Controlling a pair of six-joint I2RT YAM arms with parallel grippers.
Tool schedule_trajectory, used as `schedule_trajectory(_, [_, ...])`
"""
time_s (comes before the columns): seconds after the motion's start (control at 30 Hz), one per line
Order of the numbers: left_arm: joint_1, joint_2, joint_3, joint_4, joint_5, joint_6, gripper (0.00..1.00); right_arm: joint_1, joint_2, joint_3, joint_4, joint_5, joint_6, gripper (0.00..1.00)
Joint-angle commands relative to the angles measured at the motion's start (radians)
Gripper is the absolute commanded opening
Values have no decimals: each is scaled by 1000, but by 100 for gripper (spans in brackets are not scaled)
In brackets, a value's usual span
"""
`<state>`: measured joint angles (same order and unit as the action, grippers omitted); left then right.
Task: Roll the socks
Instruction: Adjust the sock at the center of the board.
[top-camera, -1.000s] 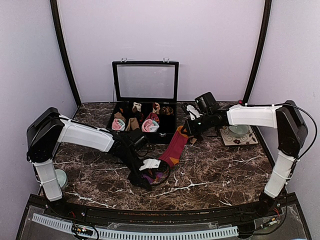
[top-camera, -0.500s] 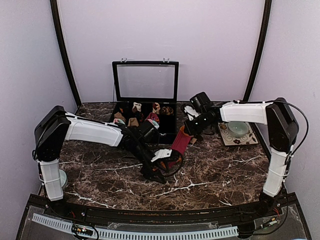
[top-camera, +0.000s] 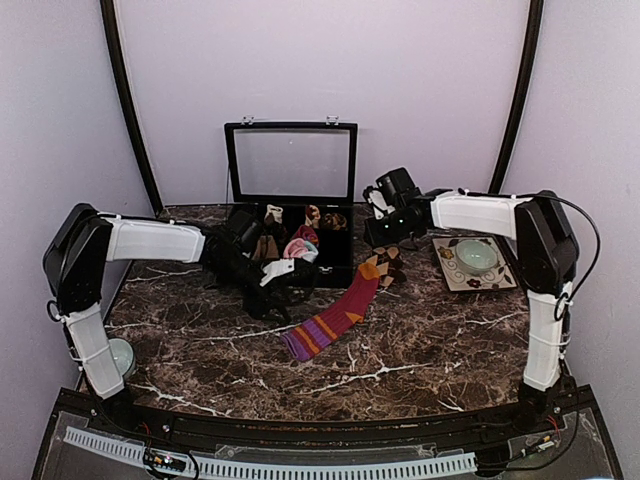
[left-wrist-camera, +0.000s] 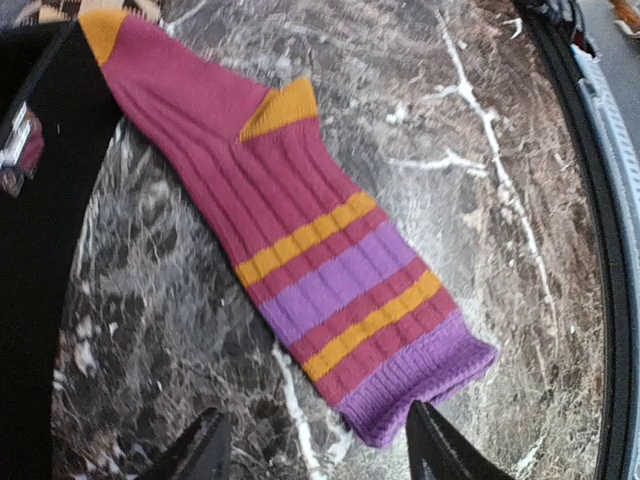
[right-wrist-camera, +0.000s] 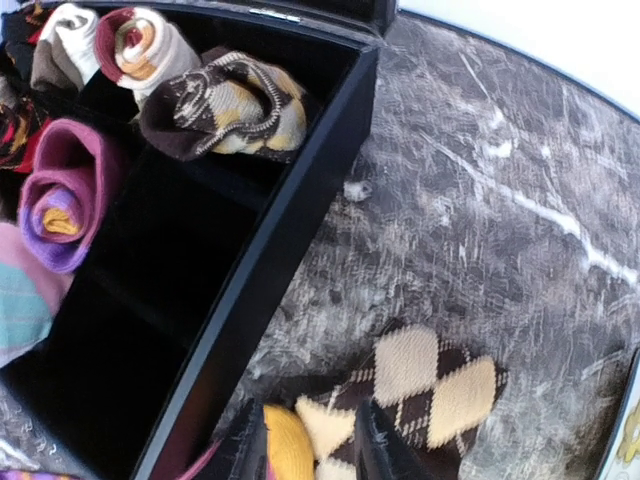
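Observation:
The long magenta sock (top-camera: 335, 315) lies flat and stretched out on the marble, orange toe toward the box, purple cuff (left-wrist-camera: 420, 385) toward me. Beside the toe lies the brown-and-beige diamond sock (top-camera: 392, 268). My left gripper (top-camera: 293, 286) hovers left of the sock. In the left wrist view my left gripper (left-wrist-camera: 315, 455) is open, with the cuff just ahead of it and nothing held. My right gripper (top-camera: 380, 242) hangs above the toe end. In the right wrist view my right gripper (right-wrist-camera: 308, 448) is open over the orange toe (right-wrist-camera: 290, 445) and the diamond sock (right-wrist-camera: 430, 385).
A black compartment box (top-camera: 335, 275) with its glass lid up stands at the back, holding several rolled socks (right-wrist-camera: 65, 195). A patterned tray (top-camera: 452, 280) with a pale bowl (top-camera: 476, 257) sits at the right. A round object (top-camera: 122, 355) lies by the left arm's base.
Both grippers have let go of the magenta sock, which now lies flat. The left arm has pulled back left toward the box. The right gripper has opened and moved back and up.

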<state>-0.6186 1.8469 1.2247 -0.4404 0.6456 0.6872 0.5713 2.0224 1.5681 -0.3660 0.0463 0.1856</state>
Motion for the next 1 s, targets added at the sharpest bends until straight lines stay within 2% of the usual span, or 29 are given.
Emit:
schedule_trajectory(0.0, [-27, -41, -108, 126, -162, 6, 58, -4, 76, 64, 22, 60, 54, 25])
schedule_trajectory(0.2, [-78, -17, -189, 250, -273, 6, 56, -4, 144, 113, 22, 88, 80, 17])
schedule_trajectory(0.37, [-156, 15, -200, 241, -360, 64, 57, 4, 208, 179, 14, 38, 90, 15])
schedule_trajectory(0.73, [-245, 7, -196, 142, -211, 115, 58, 62, 338, 386, -17, -67, 105, 11])
schedule_trajectory(0.83, [-264, 24, -181, 137, -180, 123, 58, 61, 310, 363, -14, -62, 112, 11])
schedule_trajectory(0.97, [-283, 49, -153, 161, -152, 110, 58, 40, 204, 254, 19, -55, 115, 14])
